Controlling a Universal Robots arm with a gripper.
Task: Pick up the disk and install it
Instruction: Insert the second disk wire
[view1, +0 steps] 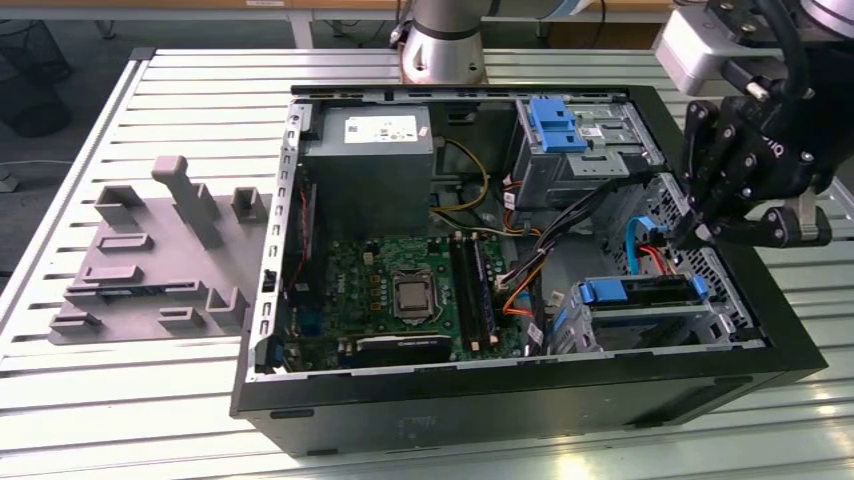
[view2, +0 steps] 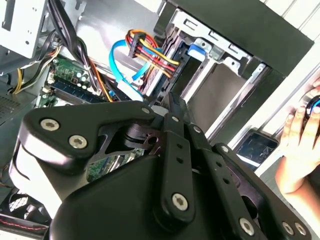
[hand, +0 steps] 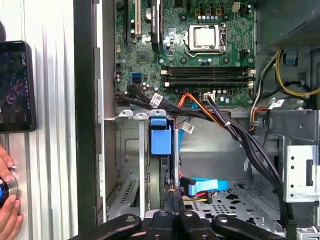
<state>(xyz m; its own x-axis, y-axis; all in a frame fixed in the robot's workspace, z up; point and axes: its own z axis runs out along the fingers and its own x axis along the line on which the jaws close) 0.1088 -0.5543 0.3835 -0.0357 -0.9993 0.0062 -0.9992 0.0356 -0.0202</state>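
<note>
- The disk (view1: 638, 291) is seen seated on edge in the drive cage (view1: 627, 320) near the computer case's (view1: 534, 400) front corner.
- The gripper (view1: 667, 237), fingers drawn together and holding nothing, is positioned just above the disk; little seems left.

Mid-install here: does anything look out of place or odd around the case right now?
Yes: a person's hand rests on the table just outside the case wall, beside a dark phone-like device, close to the gripper. Inside the case, nothing looks askew.

The person's hand (view2: 300, 145) and dark phone (hand: 15, 85) are cut off by the edges.
</note>
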